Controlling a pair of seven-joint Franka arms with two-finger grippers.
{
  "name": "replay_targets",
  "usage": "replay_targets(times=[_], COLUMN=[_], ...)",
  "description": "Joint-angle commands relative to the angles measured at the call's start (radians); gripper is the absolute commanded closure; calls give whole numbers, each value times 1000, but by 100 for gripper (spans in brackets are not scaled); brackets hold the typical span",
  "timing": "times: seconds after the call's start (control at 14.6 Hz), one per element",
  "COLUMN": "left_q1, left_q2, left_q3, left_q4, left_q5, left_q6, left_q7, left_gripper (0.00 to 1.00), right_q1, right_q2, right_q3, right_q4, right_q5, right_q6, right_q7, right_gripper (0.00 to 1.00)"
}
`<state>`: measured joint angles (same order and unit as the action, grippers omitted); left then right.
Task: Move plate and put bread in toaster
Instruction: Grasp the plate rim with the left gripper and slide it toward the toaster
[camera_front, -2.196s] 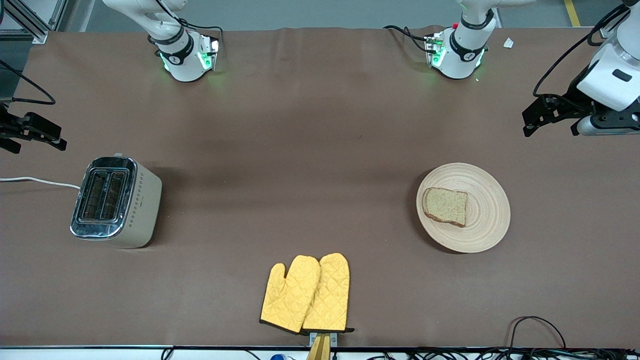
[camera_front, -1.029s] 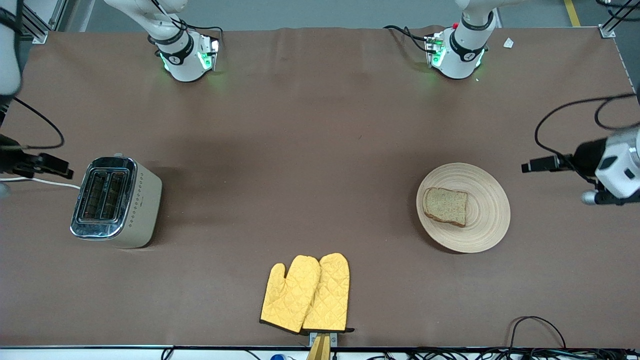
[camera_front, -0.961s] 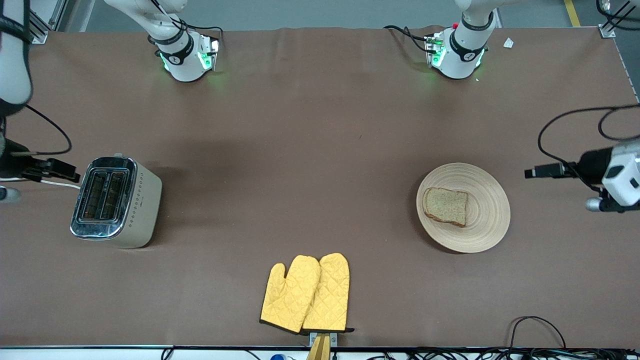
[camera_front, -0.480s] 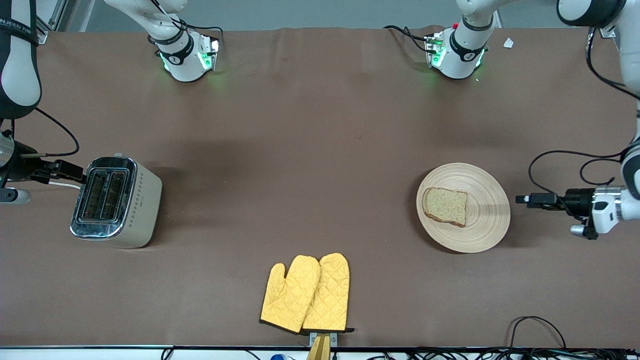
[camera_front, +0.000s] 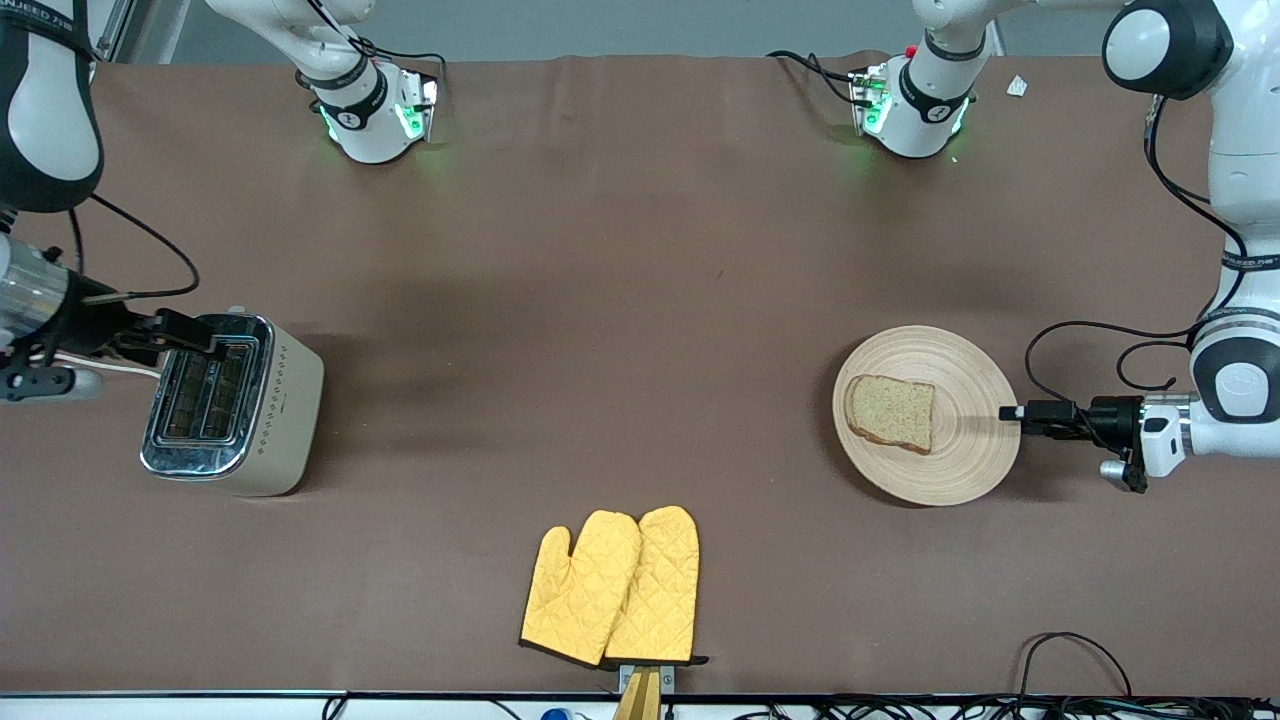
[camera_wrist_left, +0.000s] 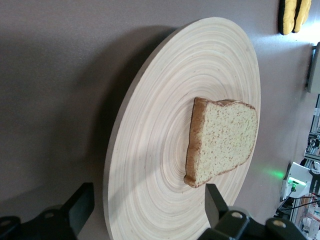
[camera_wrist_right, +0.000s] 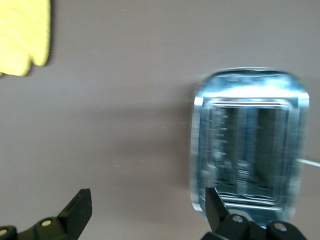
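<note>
Right gripper (camera_front: 185, 335), fingers spread and empty, has slid in over the chrome top of the cream, diamond-patterned toaster (camera_front: 232, 402); its slots blur in the right wrist view. Quilted yellow mitts (camera_front: 612, 587) lie nearest the front camera. Speckled bread (camera_front: 890, 412) sits on the ringed wooden plate (camera_front: 975, 440). Left gripper (camera_front: 1020, 413), open wide, has come down to the plate's rim, fingertips both visible in the left wrist view.

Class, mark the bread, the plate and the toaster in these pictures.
bread (camera_front: 890, 412), front view, middle of the slice.
plate (camera_front: 975, 465), front view, bare grooved surface near the rim.
toaster (camera_front: 285, 410), front view, cream side wall.
</note>
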<state>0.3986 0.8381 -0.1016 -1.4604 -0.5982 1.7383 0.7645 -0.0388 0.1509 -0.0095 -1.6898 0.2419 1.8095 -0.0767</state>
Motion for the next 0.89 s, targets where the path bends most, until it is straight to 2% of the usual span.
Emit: replay_targets(times=[0.0,0.07,0.14,0.21,0.27,0.41,0.69,0.82], left_q1=[-1,2,5,6,8,8,5,8], left_q2=[22,29,36,39,48,62,46,35], left_q3=[-3,-3,-3,-3,-3,-3,-9,-65], left_q4=[22,22,22,22,20,22,23,26], left_q5=[-23,-29,-31,-37,-49,-51,-84,-92], left_q6=[0,0,0,0,0,0,-11,-11], left_q7=[91,102,110,127,145,215,240,198], left_gripper=[62,67,75,91,96,99,100,100], right_q1=[74,109,123,131,137,206,227,247], right_q2=[74,105,145,182,209,245,335,340], right_q3=[-3,-3,-3,-3,-3,-6,-3,-4], right_q4=[-8,-13,-13,-11,-11,-13,24,16], right_q5=[121,141,174,247,298,303,310,307], right_q6=[75,115,151,155,162,232,263,310], right_q7=[90,101,104,103,98,100,101,100], right_gripper=[0,0,0,0,0,0,0,0])
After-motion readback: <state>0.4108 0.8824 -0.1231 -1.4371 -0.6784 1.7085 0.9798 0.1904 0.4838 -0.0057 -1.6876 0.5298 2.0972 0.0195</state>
